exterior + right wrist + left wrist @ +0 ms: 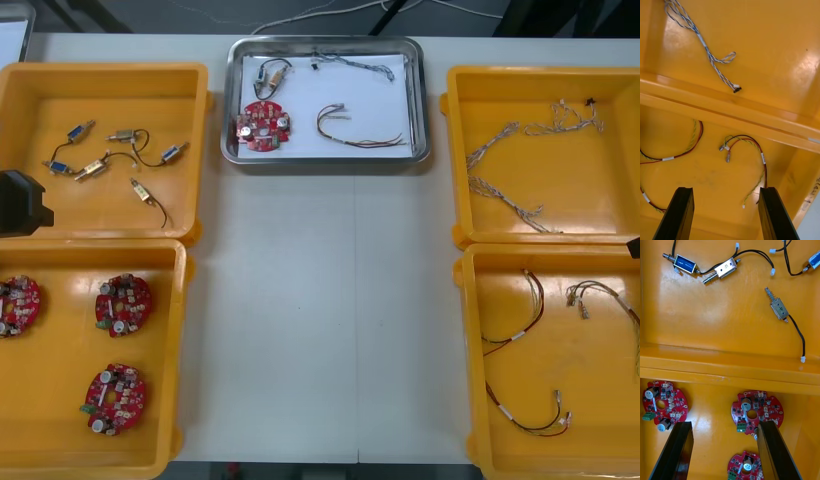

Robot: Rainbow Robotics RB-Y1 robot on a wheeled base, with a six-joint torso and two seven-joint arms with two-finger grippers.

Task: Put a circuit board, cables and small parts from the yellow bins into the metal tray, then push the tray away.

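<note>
The metal tray (420,100), white inside, stands at the table's far middle. It holds a round red circuit board (262,126), a small metal part on a black cable (270,72), a twisted blue and white cable (352,64) and a red and yellow cable (350,128). My left gripper (724,425) is open above the near left bin, with a circuit board (757,411) just past one finger. Over the near right bin my right gripper (727,191) is open, and a red and yellow cable (752,150) lies beyond its fingers.
The left arm (20,200) and right arm (634,247) sit at the table's sides. The far left bin (200,150) holds several small metal parts, the near left bin (178,350) three boards. Twisted cables lie in the far right bin (455,150), red and yellow ones in the near right bin (470,360).
</note>
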